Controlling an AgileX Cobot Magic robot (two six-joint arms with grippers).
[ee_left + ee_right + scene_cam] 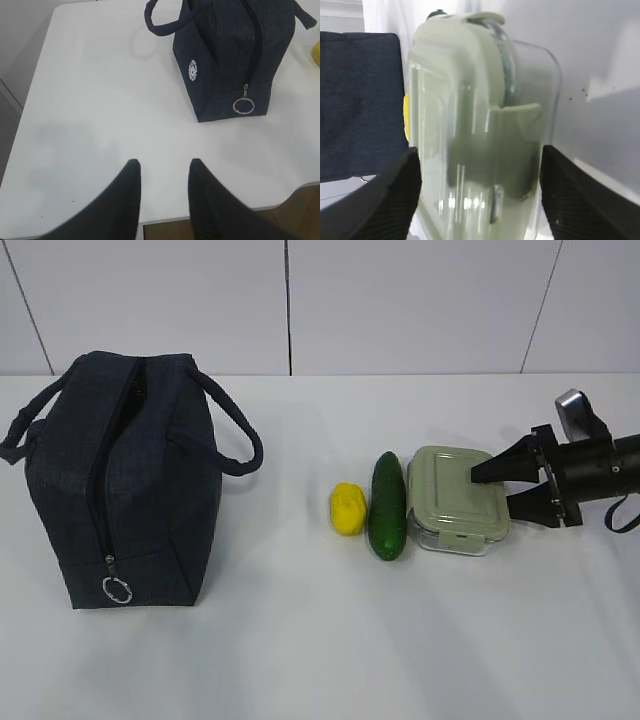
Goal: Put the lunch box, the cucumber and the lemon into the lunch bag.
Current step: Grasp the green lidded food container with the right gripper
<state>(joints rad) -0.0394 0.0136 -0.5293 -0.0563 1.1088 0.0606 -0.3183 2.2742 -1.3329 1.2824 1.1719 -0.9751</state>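
The lunch box (455,498), clear with a sage-green lid, sits on the white table at the right. My right gripper (490,493) is open, and its jaws straddle the box's right end. In the right wrist view the box (475,125) fills the gap between the fingers (395,195), close to both. The cucumber (387,505) lies left of the box and the lemon (347,509) left of that. The navy lunch bag (140,490) stands at the left, its ring pull (117,590) low on the near end. My left gripper (163,161) is open and empty over bare table, well short of the bag (225,55).
The table's near edge (210,216) runs just under the left fingers, with its left edge (30,95) close by. The bag's loop handles (235,435) stick out on both sides. A white wall stands behind the table.
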